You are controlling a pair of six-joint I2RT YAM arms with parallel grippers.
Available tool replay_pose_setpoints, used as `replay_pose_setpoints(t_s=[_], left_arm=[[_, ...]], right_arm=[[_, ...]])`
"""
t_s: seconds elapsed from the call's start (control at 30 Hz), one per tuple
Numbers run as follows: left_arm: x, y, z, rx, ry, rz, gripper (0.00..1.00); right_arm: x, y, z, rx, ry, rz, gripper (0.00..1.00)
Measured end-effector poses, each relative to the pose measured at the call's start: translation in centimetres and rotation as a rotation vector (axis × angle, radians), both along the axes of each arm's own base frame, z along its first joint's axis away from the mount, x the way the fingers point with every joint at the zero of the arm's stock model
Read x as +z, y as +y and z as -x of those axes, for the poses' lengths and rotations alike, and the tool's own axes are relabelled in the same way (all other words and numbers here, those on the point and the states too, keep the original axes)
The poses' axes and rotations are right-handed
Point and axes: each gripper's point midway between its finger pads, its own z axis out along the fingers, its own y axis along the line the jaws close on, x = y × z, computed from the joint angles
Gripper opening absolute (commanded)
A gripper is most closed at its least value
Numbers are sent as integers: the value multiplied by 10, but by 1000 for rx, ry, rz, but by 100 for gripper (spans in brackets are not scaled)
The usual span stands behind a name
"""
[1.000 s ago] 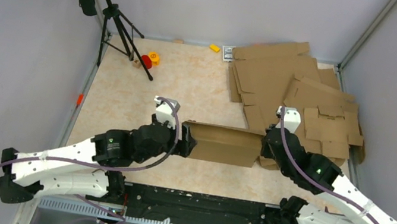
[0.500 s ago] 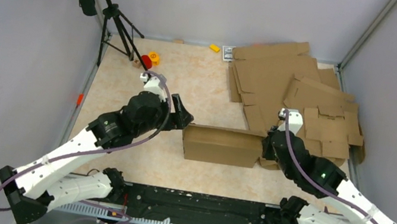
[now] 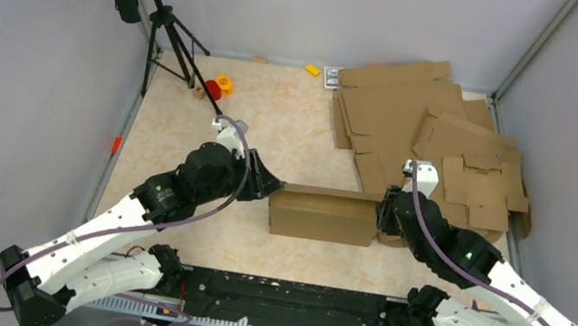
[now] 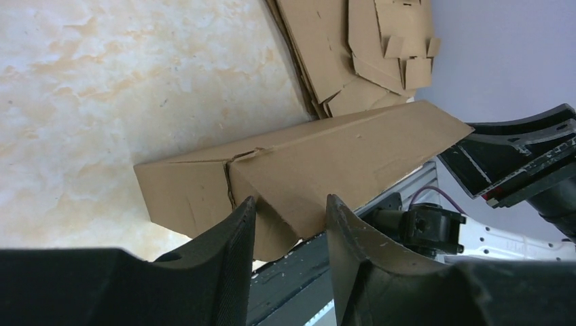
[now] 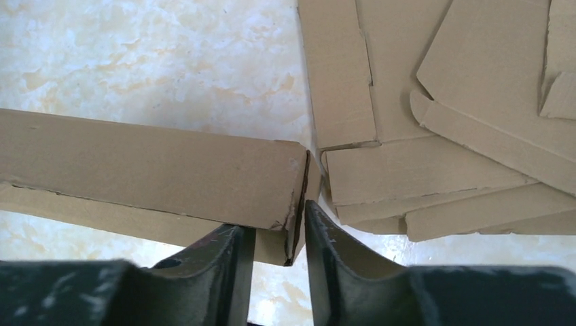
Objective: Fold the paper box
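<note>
arms [image 3: 95, 233]: white shells, black joints | cables [image 3: 416, 202]: purple | left hand [image 4: 291, 200], right hand [image 5: 277, 221]: black tapered fingers [image 5: 333, 272]

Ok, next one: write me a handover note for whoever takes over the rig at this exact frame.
Left end effector: fingers apart around the left end of the paper box; unclear whether it is pinching.
Right end effector: open, straddling the box's right end.
Box: mid-table, its right end close to the stack of flat blanks at the far right.
Done: long sides are folded up into a long box shape.
Left: the seam at the left end looks uneven; probably press both ends in and check they hold.
</note>
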Motion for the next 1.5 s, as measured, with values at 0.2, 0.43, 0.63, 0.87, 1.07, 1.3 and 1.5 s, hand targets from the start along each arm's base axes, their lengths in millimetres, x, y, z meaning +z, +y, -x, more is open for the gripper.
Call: replay_pose_setpoints(t_s=[0.2, 0.43, 0.63, 0.87, 1.07, 1.3, 1.5], left_arm=[[-2, -5, -1, -5, 3, 27, 40], [-3, -4, -2, 0, 1, 24, 39], [-4, -4, -2, 0, 2, 23, 39], [-4, -4, -2, 0, 2, 22, 38], [-6, -4, -2, -1, 2, 18, 34], [-19, -2, -1, 8, 11, -8, 29], [-24, -3, -1, 14, 6, -17, 30]], right_arm=[[1, -2, 1, 3, 7, 15, 40], [20, -5, 3, 20, -4, 30, 70], [39, 3, 9, 74, -1, -15, 78], [67, 6, 9, 56, -24, -86, 46], [55, -1, 3, -26, 10, -45, 28], [14, -7, 8, -66, 57, -39, 19], [13, -8, 9, -82, 47, -81, 20]])
